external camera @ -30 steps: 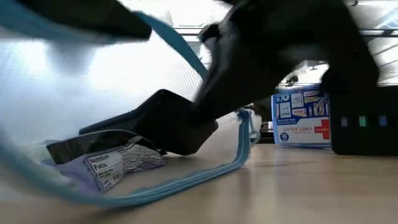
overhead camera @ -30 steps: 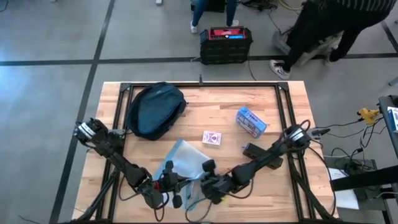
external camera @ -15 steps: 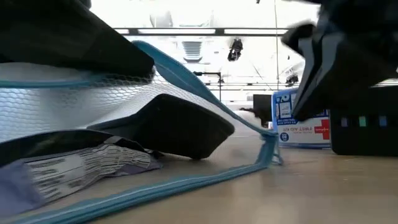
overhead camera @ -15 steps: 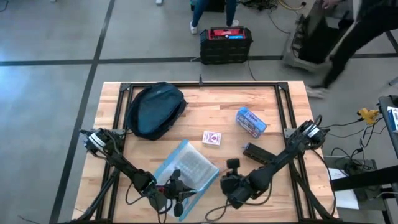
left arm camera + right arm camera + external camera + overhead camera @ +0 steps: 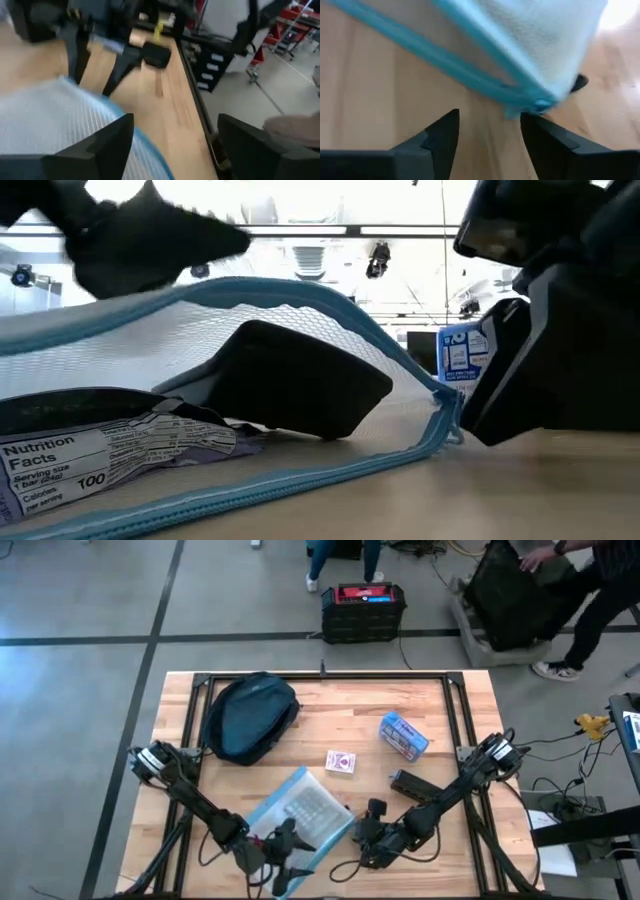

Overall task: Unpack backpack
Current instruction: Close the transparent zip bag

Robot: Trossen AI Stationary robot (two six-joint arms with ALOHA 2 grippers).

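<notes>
Backpack [image 5: 250, 717] sits at table's far-left, well apart from both grippers: left gripper [image 5: 283, 875] and right gripper [image 5: 368, 840] both hang open, empty, flanking the blue-zippered mesh pouch [image 5: 300, 817] at near edge.

Backpack [image 5: 250, 717] lies at table's [image 5: 440, 705] far left. Card deck [image 5: 340, 762] sits mid-table, right of backpack; first-aid box [image 5: 403, 736] right of deck, a bit farther back. Black device [image 5: 410, 783] just in front of that box. Mesh zip pouch [image 5: 298, 812] lies at near edge, centre, w/ a snack wrapper [image 5: 95, 460] and a dark object [image 5: 290, 385] inside. Left gripper [image 5: 281, 865] at pouch's near-left corner; right gripper [image 5: 372, 831] just right of pouch. Box w/ handle [image 5: 363, 612] on floor beyond table.
</notes>
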